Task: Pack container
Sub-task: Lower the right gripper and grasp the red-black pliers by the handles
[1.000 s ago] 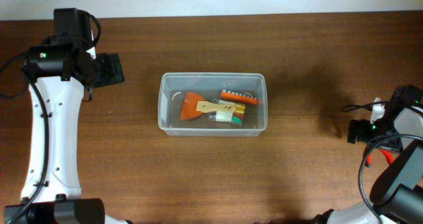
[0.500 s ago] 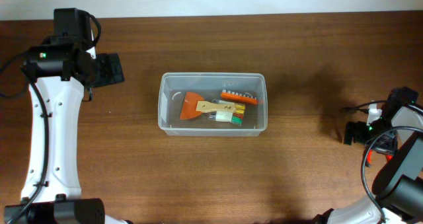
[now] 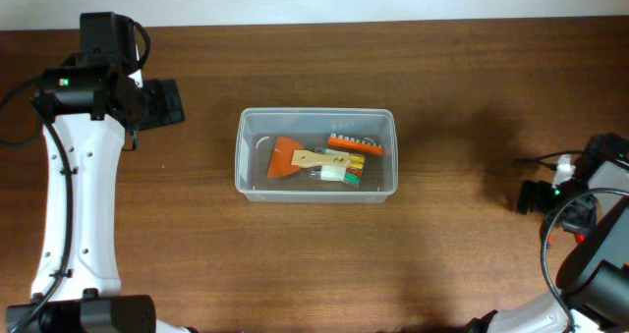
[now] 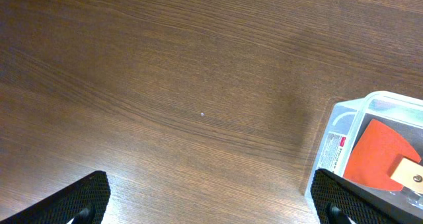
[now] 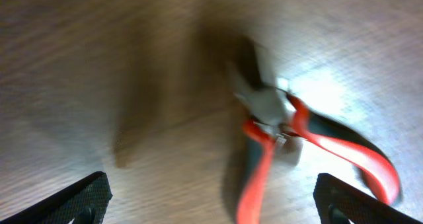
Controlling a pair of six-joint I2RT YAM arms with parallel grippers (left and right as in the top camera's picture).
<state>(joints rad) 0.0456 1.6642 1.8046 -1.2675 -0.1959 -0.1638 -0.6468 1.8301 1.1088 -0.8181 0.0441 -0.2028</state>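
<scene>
Left tool [image 4: 215,201], right tool [image 5: 213,201]: both spread wide.

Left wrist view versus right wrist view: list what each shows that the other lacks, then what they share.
Only the left wrist view: a corner of the container with an orange scraper inside. Only the right wrist view: blurred red-handled pliers lying on the table. Both: the same brown wood, and fingertips spread wide at the lower corners, with the left end effector and right end effector gripping nothing.

container [image 3: 315,116] | we're seeing it sitting upright, open-topped, frame centre | clear rectangular bin, rounded corners, holding orange tools
</scene>
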